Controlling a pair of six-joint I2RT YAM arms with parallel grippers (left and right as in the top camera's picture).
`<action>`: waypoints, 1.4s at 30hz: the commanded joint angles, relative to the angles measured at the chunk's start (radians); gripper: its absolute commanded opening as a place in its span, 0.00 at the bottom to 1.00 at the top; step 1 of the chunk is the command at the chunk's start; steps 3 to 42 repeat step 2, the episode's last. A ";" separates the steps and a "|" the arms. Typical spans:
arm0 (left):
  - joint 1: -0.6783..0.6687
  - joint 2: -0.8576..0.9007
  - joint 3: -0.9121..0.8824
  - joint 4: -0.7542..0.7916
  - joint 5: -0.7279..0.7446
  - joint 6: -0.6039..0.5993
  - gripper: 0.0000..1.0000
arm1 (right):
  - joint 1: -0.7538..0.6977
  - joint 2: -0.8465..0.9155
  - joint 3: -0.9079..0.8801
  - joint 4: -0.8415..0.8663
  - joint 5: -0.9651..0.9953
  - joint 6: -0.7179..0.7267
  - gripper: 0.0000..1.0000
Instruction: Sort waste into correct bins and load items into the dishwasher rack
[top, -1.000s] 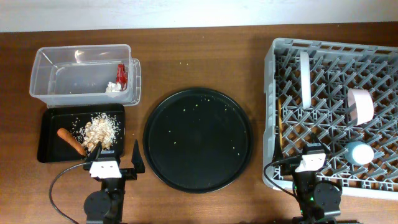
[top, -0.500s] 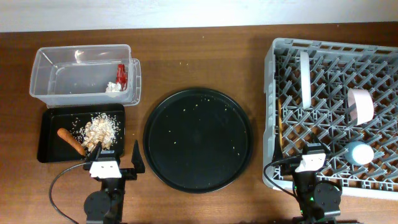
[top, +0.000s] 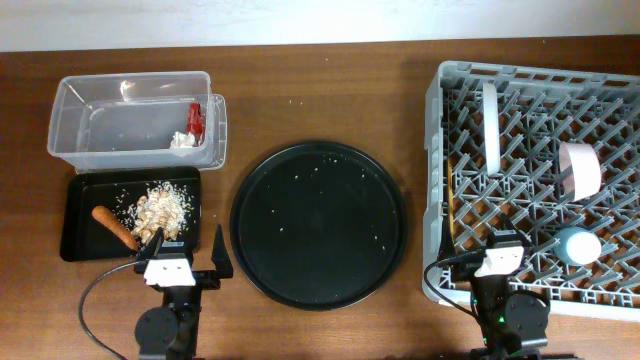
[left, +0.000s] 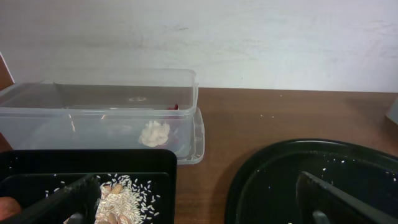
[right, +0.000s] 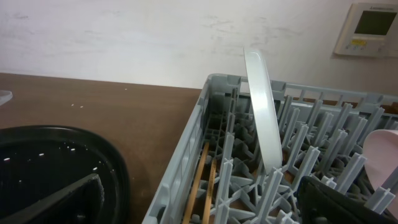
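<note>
Both gape empty, left end effector (left: 198, 186) and right end effector (right: 200, 186). Left of the glossy round tray (top: 318, 225), crumbly scraps (top: 165, 208) heap in a matte tray (top: 85, 195); right, a pegged grey rack (top: 440, 150)

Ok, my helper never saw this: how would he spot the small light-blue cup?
Find the large square grey plastic dishwasher rack at the right. Near its robot-side edge, beside the pink bowl, sits the small light-blue cup, the only blue thing.
</note>
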 joint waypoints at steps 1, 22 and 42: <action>0.004 -0.005 -0.003 -0.003 -0.001 0.019 0.99 | 0.007 -0.006 -0.006 -0.005 0.006 0.001 0.99; 0.004 -0.005 -0.003 -0.003 -0.001 0.019 0.99 | 0.007 -0.006 -0.006 -0.005 0.005 0.001 0.98; 0.004 -0.005 -0.003 -0.003 -0.001 0.019 0.99 | 0.007 -0.006 -0.006 -0.005 0.005 0.001 0.98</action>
